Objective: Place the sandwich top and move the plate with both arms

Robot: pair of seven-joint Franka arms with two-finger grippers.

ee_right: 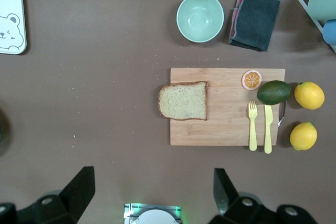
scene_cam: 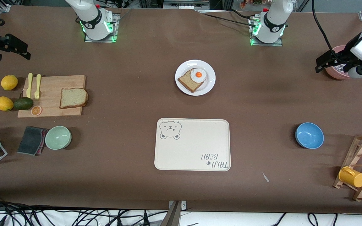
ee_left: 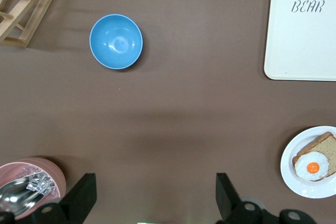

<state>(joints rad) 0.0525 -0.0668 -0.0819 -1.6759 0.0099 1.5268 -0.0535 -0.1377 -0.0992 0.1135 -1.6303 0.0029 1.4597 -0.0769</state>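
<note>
Light tan domed bread slice, the sandwich top (scene_cam: 73, 98), lies on the wooden cutting board (scene_cam: 51, 96) toward the right arm's end of the brown table (scene_cam: 130, 94). Round white plate (scene_cam: 195, 77), carrying a squarer bread slice (scene_cam: 188, 81) and a fried egg (scene_cam: 198, 75), sits mid-table, farther from the camera than the cream bear-print tray (scene_cam: 192, 144). Left hand (ee_left: 152, 198) and right hand (ee_right: 152, 195) both spread wide, empty, waiting at the table's ends.

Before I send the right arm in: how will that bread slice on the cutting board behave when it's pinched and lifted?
The sandwich top lies flat on the cutting board, its domed edge overhanging, which probably offers a place to grip. It looks thin and porous, so likely light, and it may sag or dent under a hard pinch. The crust looks firmer.
</note>
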